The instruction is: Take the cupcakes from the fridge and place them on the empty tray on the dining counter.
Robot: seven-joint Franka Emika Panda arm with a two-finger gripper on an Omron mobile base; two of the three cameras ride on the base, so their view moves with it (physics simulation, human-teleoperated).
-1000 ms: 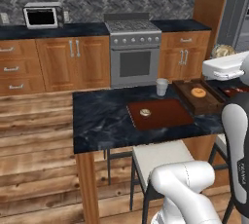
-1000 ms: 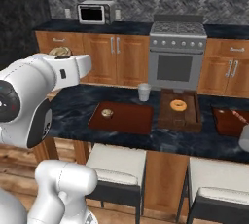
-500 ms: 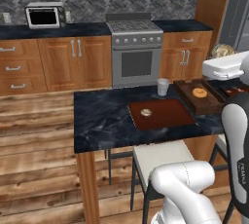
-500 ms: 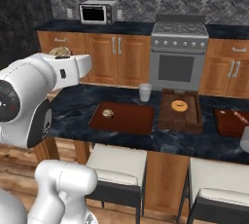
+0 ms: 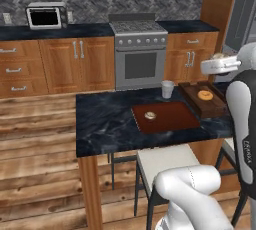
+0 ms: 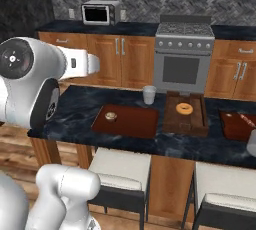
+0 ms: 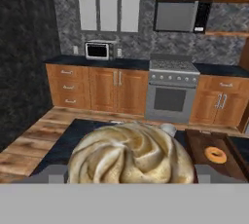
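**Second cupcake held at the gripper above the dining bench; first cupcake on tray**

The gripper [image 5: 218, 57] is raised at the right of the left base view, beside the arm's upper link. The hand view has a cupcake [image 7: 130, 156] large and close between the finger tips, its swirled cream top facing the camera. The gripper stands wide around this cupcake. A small part of its pale top shows at the gripper in the left base view.

Below and forward lies the dining bench [image 5: 105, 124], a dark marbled slab. On it rests the reddish-brown tray [image 6: 131, 124]. The other cupcake [image 6: 111, 116] sits on the tray, near its left end in the right base view.

Just beyond the tray stands a grey cup [image 6: 149, 94]. Beside the tray is a wooden box tray [image 6: 185, 120] holding a doughnut [image 6: 184, 108].

White-seated stools [image 6: 119, 169] stand under the bench edge. Farther back are the stove [image 5: 138, 54], the wooden cabinets [image 5: 75, 66] and a microwave [image 5: 46, 16] on the wall counter.
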